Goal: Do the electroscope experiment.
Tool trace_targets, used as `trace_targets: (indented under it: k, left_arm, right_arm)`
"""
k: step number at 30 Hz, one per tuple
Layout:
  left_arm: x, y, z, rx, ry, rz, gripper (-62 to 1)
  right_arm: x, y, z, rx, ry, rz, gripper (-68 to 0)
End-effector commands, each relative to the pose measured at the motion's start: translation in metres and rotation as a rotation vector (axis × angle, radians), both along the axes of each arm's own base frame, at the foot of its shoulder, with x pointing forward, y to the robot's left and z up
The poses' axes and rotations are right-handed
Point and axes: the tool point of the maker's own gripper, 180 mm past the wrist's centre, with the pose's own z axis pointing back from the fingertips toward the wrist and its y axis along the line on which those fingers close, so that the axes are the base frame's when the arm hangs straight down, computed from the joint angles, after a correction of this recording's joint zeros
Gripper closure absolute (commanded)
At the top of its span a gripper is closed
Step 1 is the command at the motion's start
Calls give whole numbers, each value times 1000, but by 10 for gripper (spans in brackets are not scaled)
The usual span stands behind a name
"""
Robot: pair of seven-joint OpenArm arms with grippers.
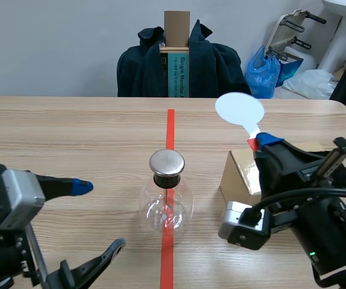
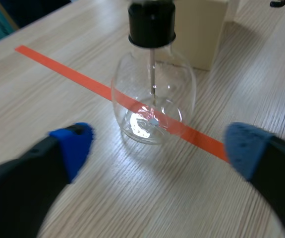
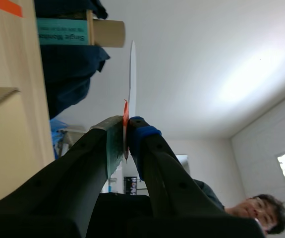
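Note:
The electroscope, a clear glass flask (image 1: 166,205) with a black stopper and a round metal cap (image 1: 166,162), stands on the red tape line at mid-table. My left gripper (image 1: 97,218) is open near the front left edge, a short way left of the flask. In the left wrist view the flask (image 2: 153,99) stands just ahead of the open gripper (image 2: 159,149), whose blue pads (image 2: 75,146) are spread wide. My right gripper (image 1: 263,143) is shut on the red-taped handle of a white round paddle (image 1: 239,109), held upright to the flask's right. Seen edge-on, the paddle (image 3: 132,74) rises from the right gripper (image 3: 126,133).
A cardboard box (image 1: 240,174) sits on the table beside the right arm, right of the flask. Behind the far edge a chair with a dark jacket (image 1: 142,66) holds a tall carton (image 1: 177,60). A blue bag (image 1: 269,69) lies on the floor. A person (image 3: 261,213) appears beyond the right arm.

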Motion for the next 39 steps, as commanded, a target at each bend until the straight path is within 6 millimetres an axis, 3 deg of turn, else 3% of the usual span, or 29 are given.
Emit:
trace_targets:
  k: [1,11,17,23,28,39]
  left_arm:
    - [-8,-1,13,-27,-12,-2,-623]
    - [-41,2,79,-18,-90,-40,-623]
    - [-46,-4,93,1,-108,-59,-623]
    - [-46,-4,90,32,-94,-57,-623]
    - [-45,-4,90,27,-83,-48,-623]
    - [-44,-4,91,18,-84,-44,-623]
  right_arm:
    - [5,-7,32,11,-114,-5,-7]
    - [10,-25,128,107,-335,-61,-7]
    - [-4,-26,144,111,-352,-55,-7]
    - [-15,-31,127,99,-278,-72,-7]
    - [-24,-37,101,103,-176,-93,-7]
    - [-31,-51,-7,6,64,-109,-7]
